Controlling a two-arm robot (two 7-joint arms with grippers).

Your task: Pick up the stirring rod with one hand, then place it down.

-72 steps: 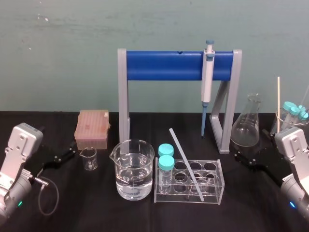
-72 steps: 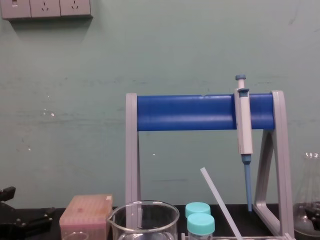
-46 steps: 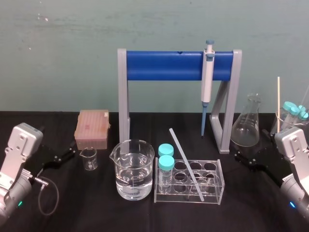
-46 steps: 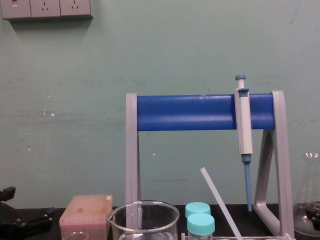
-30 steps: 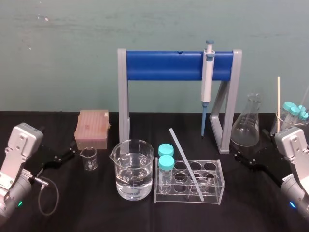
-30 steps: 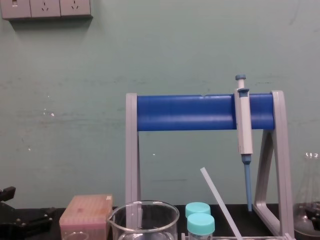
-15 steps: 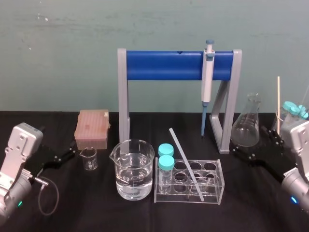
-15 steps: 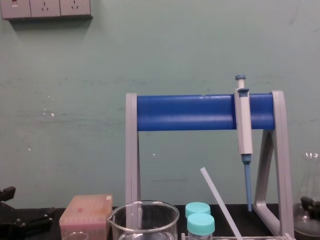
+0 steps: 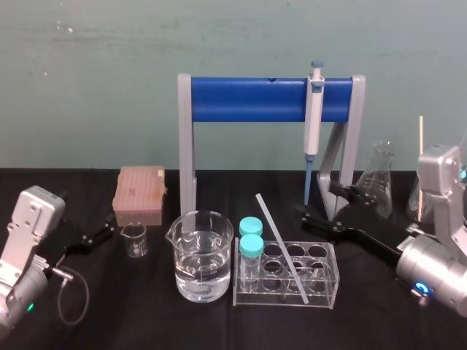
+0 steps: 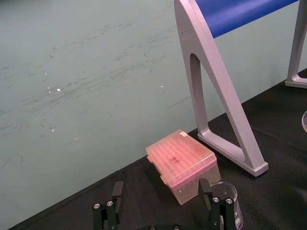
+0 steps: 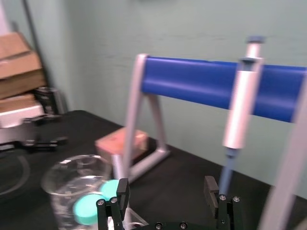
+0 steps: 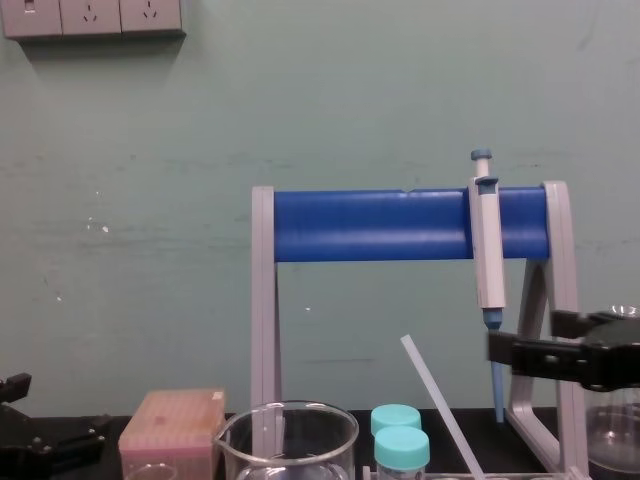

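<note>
Black tabletop, teal wall behind: one stirring rod (image 9: pixel 281 246) leans in the single clear tube rack (image 9: pixel 333 270), foot in a front well, top tipped toward 11 o'clock, beside two teal-capped vials (image 9: pixel 251 245). The right gripper (image 9: pixel 319 199) hovers at the rack's 1 o'clock — fingers spread, empty — near the tip of the one hanging pipette (image 9: pixel 314 117). At the table's 9 o'clock the left gripper (image 9: pixel 102 232) rests, fingers also apart, by one small beaker (image 9: pixel 134 239).
</note>
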